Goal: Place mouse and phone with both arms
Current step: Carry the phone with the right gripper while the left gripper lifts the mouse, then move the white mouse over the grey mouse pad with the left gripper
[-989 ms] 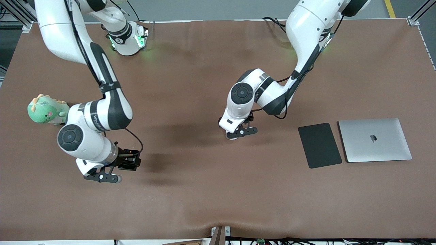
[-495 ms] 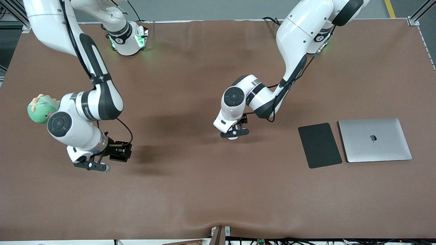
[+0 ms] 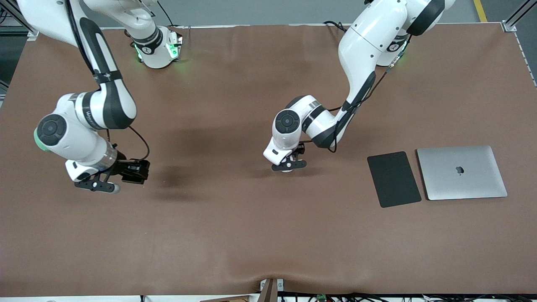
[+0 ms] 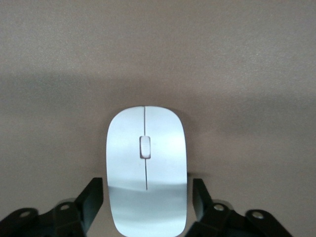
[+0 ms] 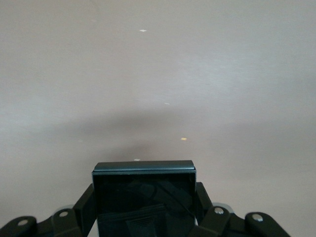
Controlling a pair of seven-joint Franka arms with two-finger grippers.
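Front view: the left gripper [image 3: 288,166] sits low at the middle of the table [image 3: 260,235], directly over the mouse [image 3: 287,170], of which only a small white sliver shows beneath the fingers. The right gripper [image 3: 97,185] hangs above the right arm's end of the table; the phone [image 3: 133,173] is the dark block carried at its tip. The dark pad [image 3: 393,179] and the closed laptop [image 3: 461,172] lie side by side toward the left arm's end, well apart from both grippers.

Left wrist view: the mouse [image 4: 146,170] lies flat on the table between the two fingers [image 4: 91,201], its long axis running straight away from the wrist, with the grey line centred. The fingers flank its flanks, still mostly open; contact cannot be confirmed. Judgement: squeeze across the short axis, no turn of the wrist needed.

Right wrist view: the right gripper [image 5: 145,210] is clamped on the phone [image 5: 144,195], which juts forward level over bare table.
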